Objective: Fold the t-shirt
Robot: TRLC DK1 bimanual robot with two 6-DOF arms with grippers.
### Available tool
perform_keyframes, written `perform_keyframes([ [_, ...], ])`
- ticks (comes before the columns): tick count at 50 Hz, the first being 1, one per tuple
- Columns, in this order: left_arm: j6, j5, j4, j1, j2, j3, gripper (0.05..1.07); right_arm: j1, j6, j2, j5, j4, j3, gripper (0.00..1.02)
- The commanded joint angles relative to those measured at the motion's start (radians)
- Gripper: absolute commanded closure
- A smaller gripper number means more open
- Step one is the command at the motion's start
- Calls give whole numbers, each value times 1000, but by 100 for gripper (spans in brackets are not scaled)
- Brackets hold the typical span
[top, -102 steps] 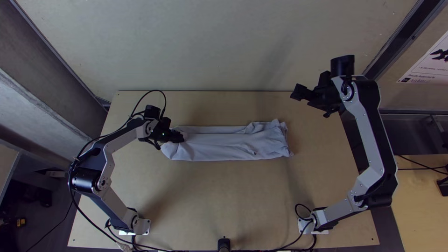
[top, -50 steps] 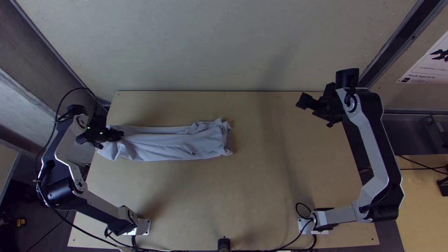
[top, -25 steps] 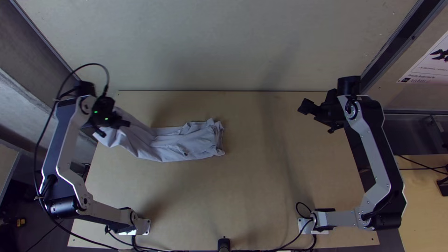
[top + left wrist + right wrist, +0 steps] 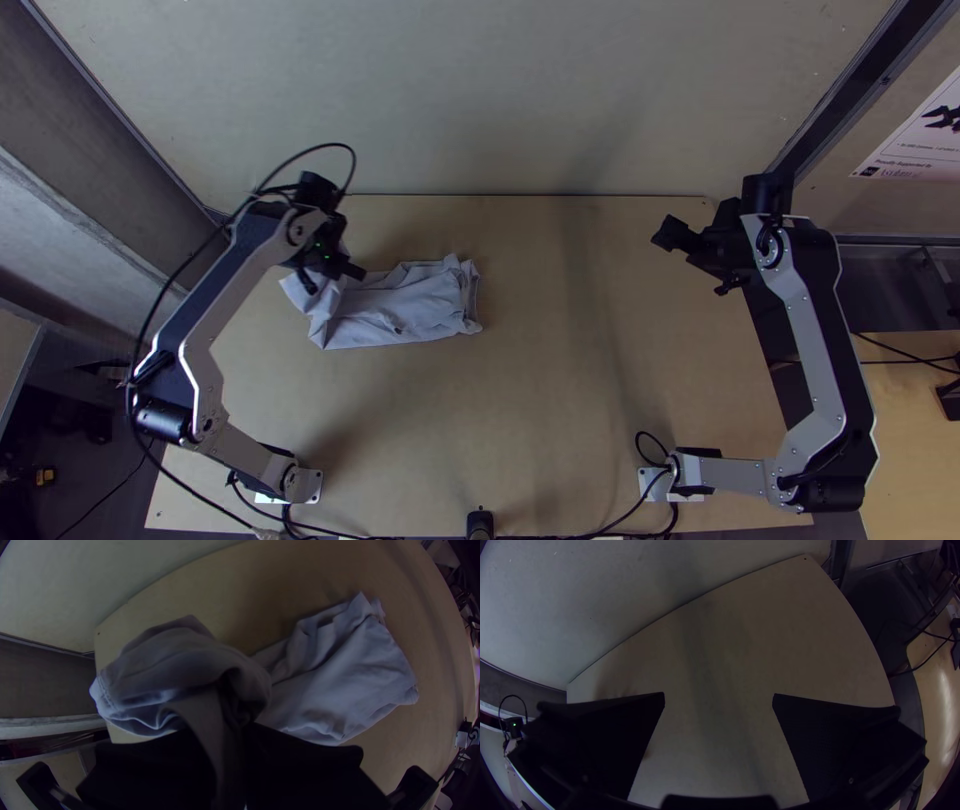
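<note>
- Gripping a bunched piece of the t-shirt (image 4: 415,305) between its closed black fingers (image 4: 155,765), the left hand (image 4: 353,271) hung above the shirt's left part.
- The t-shirt was on the far half of the bench (image 4: 500,430), left of the middle; its left part was raised and doubled loosely over, while the right part lay in a narrow, wrinkled strip.
- Well apart from it, the right hand (image 4: 672,238) hung over the bench's far right, spread wide and holding nothing.

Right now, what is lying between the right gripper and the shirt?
The top view shows only bare table, crossed by a faint shadow, between the right gripper and the shirt.
</note>
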Motion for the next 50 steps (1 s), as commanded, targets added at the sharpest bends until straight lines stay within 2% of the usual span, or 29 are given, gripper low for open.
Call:
perform_keyframes([
  [1, -74, -13, 3, -70, 41, 35, 105, -17, 5, -31, -2, 2, -33, 3],
  [22, -197, -5, 19, -213, 243, 187, 103, -80, 5, -92, -2, 11, -108, 3],
  [27, -212, 4, 8, -233, 283, 217, 95, -97, 2, -106, -2, 13, -116, 3],
  [34, -260, 4, 2, -268, 326, 240, 70, -120, -12, -121, -2, 13, -131, 3],
  [39, -287, 9, -3, -300, 352, 256, 64, -129, -18, -132, -2, 13, -145, 3],
  [46, -300, 95, -54, -349, 406, 302, 45, -134, -21, -135, -2, 14, -156, 3],
  [50, -284, 193, -130, -365, 473, 372, 43, -132, -21, -138, -2, 14, -159, 3],
])
